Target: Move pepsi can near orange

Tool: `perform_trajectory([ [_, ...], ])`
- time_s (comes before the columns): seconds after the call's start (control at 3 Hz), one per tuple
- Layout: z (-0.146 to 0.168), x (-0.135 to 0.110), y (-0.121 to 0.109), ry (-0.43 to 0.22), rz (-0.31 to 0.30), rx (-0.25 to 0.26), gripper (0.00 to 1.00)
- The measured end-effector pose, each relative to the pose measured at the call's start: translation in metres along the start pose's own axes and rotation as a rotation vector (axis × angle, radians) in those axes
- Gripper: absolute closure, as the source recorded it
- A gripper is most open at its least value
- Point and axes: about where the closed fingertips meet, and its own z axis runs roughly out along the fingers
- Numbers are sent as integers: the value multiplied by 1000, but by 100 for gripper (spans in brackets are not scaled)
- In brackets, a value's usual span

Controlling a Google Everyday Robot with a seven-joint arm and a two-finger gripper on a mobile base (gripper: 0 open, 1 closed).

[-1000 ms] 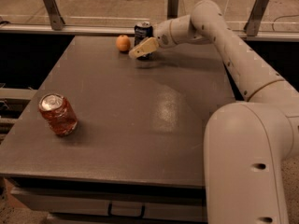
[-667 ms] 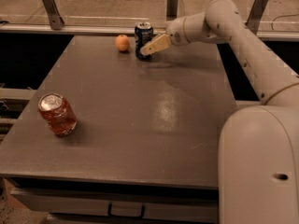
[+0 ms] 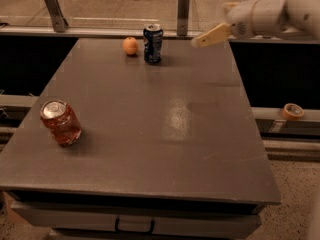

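Pepsi can [image 3: 153, 44] stands upright just beside orange [image 3: 130, 46]; spread pincer [image 3: 212, 25] hovers empty nearby.

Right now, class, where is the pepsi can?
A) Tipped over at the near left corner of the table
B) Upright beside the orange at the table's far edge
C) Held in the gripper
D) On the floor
B: the pepsi can stands upright next to the orange at the far edge of the table, while the gripper hangs in the air off to the can's right in the view, apart from it.

Gripper [image 3: 210, 35] aloft right of pepsi can [image 3: 153, 44], orange [image 3: 130, 46] just beside its left, open tabletop [image 3: 165, 119] in front
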Motion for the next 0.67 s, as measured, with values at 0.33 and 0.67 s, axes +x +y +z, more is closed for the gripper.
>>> perform_trajectory([
  [0.33, -96, -33, -4, -12, -91, 111, 0],
  [0.67, -172, -64, 2, -75, -147, 218, 0],
])
